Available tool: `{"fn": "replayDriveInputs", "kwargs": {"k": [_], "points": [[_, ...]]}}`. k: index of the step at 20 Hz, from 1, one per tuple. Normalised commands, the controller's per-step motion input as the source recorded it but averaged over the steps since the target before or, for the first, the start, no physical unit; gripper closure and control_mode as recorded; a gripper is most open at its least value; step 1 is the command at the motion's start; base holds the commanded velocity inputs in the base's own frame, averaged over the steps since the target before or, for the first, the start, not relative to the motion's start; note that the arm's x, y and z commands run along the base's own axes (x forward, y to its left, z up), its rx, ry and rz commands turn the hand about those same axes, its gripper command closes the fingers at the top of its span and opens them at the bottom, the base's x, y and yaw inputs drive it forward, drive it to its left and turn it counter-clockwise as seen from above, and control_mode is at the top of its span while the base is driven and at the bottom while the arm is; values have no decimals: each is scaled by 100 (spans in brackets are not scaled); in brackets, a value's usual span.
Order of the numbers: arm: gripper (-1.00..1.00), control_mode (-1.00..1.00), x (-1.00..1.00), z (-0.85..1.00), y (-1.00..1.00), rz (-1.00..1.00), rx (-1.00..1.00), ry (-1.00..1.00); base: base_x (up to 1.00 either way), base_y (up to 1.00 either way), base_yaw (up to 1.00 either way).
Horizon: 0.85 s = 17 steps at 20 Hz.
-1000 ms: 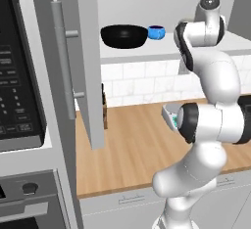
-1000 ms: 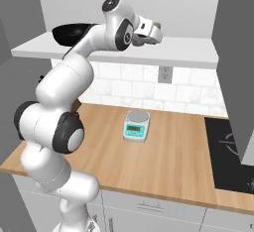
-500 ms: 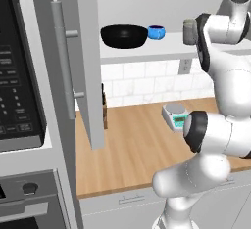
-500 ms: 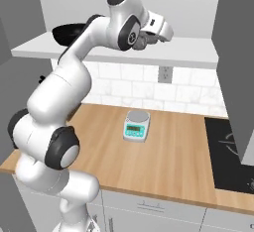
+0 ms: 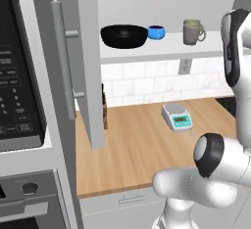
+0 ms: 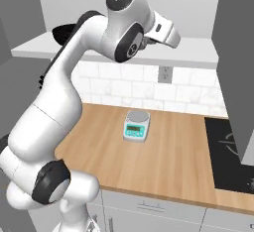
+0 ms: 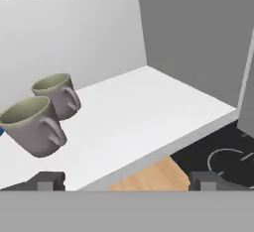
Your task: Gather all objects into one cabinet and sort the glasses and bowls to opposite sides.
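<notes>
On the white shelf (image 5: 162, 51) of the cabinet, the wide black bowl (image 5: 124, 35) sat toward the 9 o'clock end in the left base view, with the small blue bowl (image 5: 156, 32) just beside it at its 3 o'clock. The two grey-beige mugs (image 5: 193, 31) stood farther along toward 3 o'clock, apart from the bowls, one close behind the other. In the hand view the nearer mug (image 7: 33, 125) lay at about 9 o'clock and the farther mug (image 7: 56, 95) just beyond it toward 10 o'clock, both upright on the shelf with their handles turned toward the open shelf surface. The tall grey door (image 5: 78, 61) stood swung open, its long bar handle (image 5: 63, 61) facing the left base camera.

The gripper (image 7: 127, 181) held nothing; its fingers (image 7: 47, 181) were spread wide, their dark tips showing at 7 and 5 o'clock of the hand view, clear of the mugs. Below the shelf, a small scale (image 5: 177, 116) rested on the wooden bench (image 5: 142, 149), well apart from the shelf's things, and a black cooktop (image 6: 230, 154) lay at the bench's 3 o'clock end in the right base view.
</notes>
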Motion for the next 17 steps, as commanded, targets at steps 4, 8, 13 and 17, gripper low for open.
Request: {"fn": "replayDriveInputs", "kwargs": {"k": [4,8,13,17], "points": [[-100,-100,-100,33,0,9,10,-23,0,0,0],[-100,-100,-100,13,17,14,4,-23,0,0,0],[-100,-100,-100,1,54,16,1,-12,0,0,0],[-100,-100,-100,0,83,16,0,-9,0,0,0]]}}
